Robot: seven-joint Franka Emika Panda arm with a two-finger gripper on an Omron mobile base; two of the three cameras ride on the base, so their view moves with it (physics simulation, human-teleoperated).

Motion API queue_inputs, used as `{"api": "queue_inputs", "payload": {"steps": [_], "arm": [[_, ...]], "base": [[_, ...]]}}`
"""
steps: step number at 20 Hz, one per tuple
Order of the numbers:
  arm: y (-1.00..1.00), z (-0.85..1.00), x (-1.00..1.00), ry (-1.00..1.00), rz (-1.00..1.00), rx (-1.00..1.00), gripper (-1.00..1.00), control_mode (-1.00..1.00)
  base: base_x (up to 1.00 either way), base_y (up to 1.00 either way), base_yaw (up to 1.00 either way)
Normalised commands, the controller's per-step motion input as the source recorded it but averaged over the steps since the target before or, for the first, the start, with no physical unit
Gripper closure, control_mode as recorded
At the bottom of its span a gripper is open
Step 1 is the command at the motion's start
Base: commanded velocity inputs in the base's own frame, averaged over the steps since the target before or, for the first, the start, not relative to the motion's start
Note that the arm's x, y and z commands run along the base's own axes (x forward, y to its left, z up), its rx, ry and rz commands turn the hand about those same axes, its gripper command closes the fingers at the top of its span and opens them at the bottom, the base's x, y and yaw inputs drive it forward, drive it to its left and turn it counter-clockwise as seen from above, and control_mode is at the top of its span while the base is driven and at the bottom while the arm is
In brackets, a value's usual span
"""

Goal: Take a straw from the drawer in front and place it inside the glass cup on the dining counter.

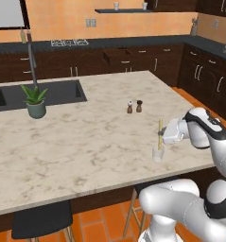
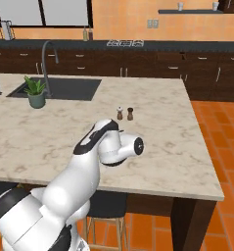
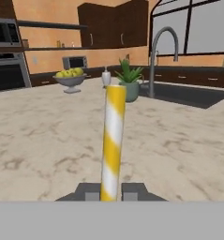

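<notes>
From the left base view the cup [image 1: 158, 154] stands near the counter's [image 1: 86, 137] front edge, the straw [image 1: 160, 132] upright above it. The hand view shows yellow and white stripes on the straw, pinched between the gripper's [image 3: 110, 192] nearly closed fingers [image 3: 132, 191].

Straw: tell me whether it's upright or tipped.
Upright. In the left base view the straw stands vertical above the glass cup, pinched between the fingers.

The counter [image 1: 86, 137] has a smooth, pale veined marble top. The straw [image 3: 112, 145] looks like matt paper, striped yellow and white. The glass cup [image 1: 158, 154] is clear glass. The faucet [image 3: 161, 56] is polished metal.
</notes>
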Motion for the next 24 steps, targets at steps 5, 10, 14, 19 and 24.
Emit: {"api": "queue_inputs", "payload": {"steps": [5, 10, 14, 19, 24], "arm": [[-0.01, -0.01, 0.10, -0.04, 0.06, 0.00, 1.00, -1.00], [-0.06, 0.00, -0.01, -0.05, 0.03, 0.00, 1.00, -1.00], [0.03, 0.00, 0.00, -0.01, 0.00, 0.00, 1.00, -1.00], [0.06, 0.01, 0.00, 0.00, 0.00, 0.00, 1.00, -1.00], [0.00, 0.03, -0.01, 0.00, 0.00, 0.00, 1.00, -1.00]], "base": [[0.00, 0.00, 0.00], [0.00, 0.00, 0.00], [0.00, 0.00, 0.00], [0.00, 0.00, 0.00], [0.00, 0.00, 0.00]]}}
